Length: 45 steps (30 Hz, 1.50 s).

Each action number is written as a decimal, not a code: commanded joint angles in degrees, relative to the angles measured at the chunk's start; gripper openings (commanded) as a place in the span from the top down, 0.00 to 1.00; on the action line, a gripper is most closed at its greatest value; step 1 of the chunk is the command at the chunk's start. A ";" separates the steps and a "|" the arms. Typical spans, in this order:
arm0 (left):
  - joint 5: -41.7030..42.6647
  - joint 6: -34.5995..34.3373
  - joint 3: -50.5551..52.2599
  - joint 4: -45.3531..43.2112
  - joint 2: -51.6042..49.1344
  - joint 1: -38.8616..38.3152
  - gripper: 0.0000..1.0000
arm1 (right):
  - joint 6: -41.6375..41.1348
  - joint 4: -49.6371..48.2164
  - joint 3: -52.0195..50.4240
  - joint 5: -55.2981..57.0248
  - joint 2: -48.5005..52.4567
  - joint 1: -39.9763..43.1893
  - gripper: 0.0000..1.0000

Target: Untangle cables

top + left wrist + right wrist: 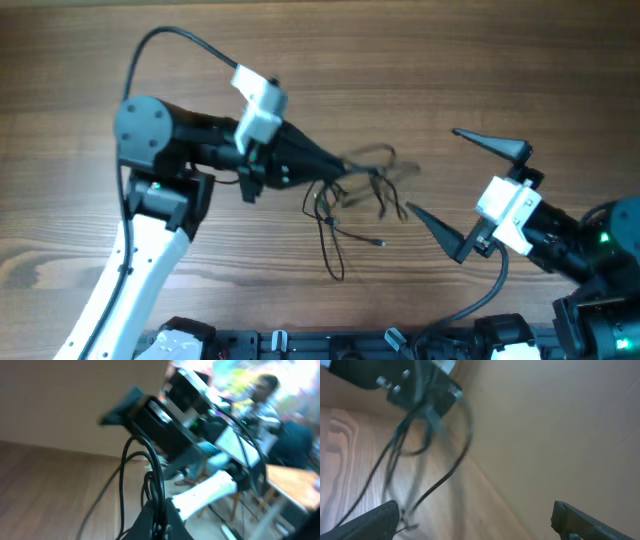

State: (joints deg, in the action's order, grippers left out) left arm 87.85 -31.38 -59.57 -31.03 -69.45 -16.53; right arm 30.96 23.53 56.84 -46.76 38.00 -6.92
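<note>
**A:** Where are the cables (372,182)?

**B:** Mid-table (300,60), in a loose tangle. They spill from the left gripper (338,166) toward its 3 o'clock, and one strand trails off toward 6 o'clock.

**A:** What about the left claw?

**B:** It's pinched fully closed on the tangle's end.

**A:** And the right gripper (463,186)?

**B:** It sits at 3 o'clock from the tangle, near but apart. Its jaws are spread wide and hold nothing.

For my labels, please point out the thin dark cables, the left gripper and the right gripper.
Thin dark cables (372,178): overhead view, tangled middle of the bundle.
Black left gripper (338,167): overhead view, between its shut fingertips.
Black right gripper (432,170): overhead view, midway between its open fingertips.
</note>
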 commanded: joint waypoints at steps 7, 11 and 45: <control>-2.40 8.70 -0.50 -0.72 -4.09 -8.74 0.96 | 0.42 0.07 0.57 -9.94 -0.22 0.13 0.19; -4.70 8.70 -0.50 -1.38 -4.83 -11.08 0.96 | 0.35 0.66 0.57 -12.94 0.74 0.13 0.34; -16.79 -9.84 -0.50 -1.29 -4.81 -3.91 0.83 | -5.66 1.95 0.57 2.91 2.29 0.13 0.96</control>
State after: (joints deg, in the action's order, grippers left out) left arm 72.73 -39.81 -59.59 -31.97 -74.32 -21.30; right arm 26.61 26.09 56.84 -45.93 40.27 -6.96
